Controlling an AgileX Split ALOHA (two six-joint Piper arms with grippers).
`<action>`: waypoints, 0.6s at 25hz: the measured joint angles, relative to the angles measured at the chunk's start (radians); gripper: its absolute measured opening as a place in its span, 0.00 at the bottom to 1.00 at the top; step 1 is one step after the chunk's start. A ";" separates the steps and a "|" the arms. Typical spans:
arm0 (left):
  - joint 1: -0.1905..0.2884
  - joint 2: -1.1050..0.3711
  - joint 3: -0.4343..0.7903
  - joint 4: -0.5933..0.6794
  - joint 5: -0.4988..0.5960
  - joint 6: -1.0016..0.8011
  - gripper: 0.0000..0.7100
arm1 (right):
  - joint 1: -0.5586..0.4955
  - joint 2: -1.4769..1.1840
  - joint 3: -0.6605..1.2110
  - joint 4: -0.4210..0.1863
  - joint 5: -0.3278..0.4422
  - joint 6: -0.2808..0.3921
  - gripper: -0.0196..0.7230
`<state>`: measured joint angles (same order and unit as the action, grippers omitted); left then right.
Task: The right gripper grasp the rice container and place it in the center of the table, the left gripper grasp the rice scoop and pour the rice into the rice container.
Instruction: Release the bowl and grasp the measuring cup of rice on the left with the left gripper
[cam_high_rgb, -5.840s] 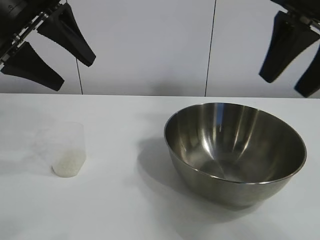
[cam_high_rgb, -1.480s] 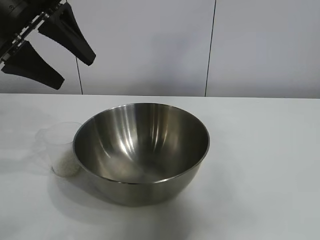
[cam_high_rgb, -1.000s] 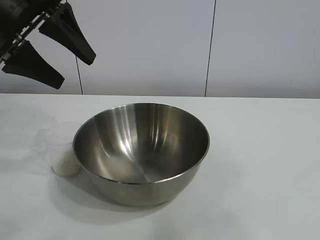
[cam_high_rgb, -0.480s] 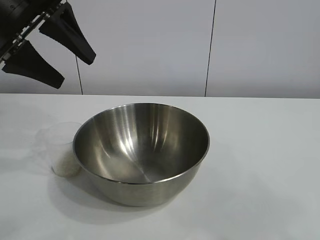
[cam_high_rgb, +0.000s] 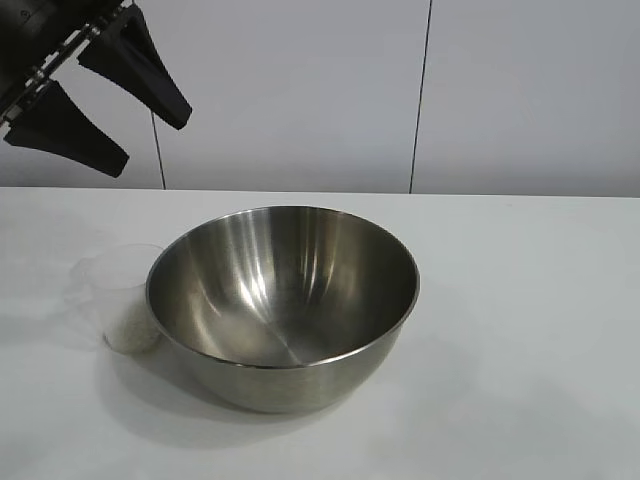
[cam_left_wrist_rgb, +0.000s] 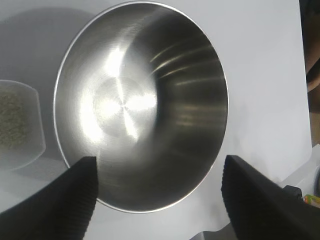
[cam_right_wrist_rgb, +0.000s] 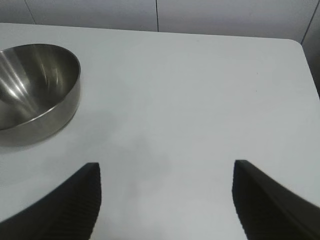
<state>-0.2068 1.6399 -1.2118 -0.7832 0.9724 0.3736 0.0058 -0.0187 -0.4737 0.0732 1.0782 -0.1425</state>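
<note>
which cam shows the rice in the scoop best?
Left wrist view: it looks down into the rice scoop, so the rice shows as a grainy patch, though the frame edge cuts it. The exterior view shows the rice only through the wall, partly behind the rice container. Right wrist view: none.

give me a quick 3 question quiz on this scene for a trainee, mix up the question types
1. True or false: the rice container already holds the rice.
2. Which gripper shows in the exterior view? A) left gripper B) right gripper C) both
3. Fill in: the rice scoop stands on the table, at the container's ____ side in the exterior view.

Key:
1. False; the bowl is empty and the rice sits in the scoop.
2. A; it hangs open above the scoop, while the open right gripper shows only in its own wrist view.
3. Left.
</note>
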 joint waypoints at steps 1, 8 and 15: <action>0.000 0.000 0.000 0.000 0.000 0.000 0.71 | 0.009 0.000 0.002 -0.007 0.005 0.008 0.70; 0.000 0.000 0.000 0.000 0.000 0.000 0.71 | 0.022 0.000 0.002 -0.020 0.005 0.030 0.70; 0.000 0.000 0.000 0.000 -0.004 0.000 0.71 | 0.022 0.000 0.002 -0.020 0.005 0.031 0.70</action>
<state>-0.2068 1.6399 -1.2118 -0.7832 0.9685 0.3736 0.0280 -0.0187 -0.4717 0.0532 1.0832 -0.1117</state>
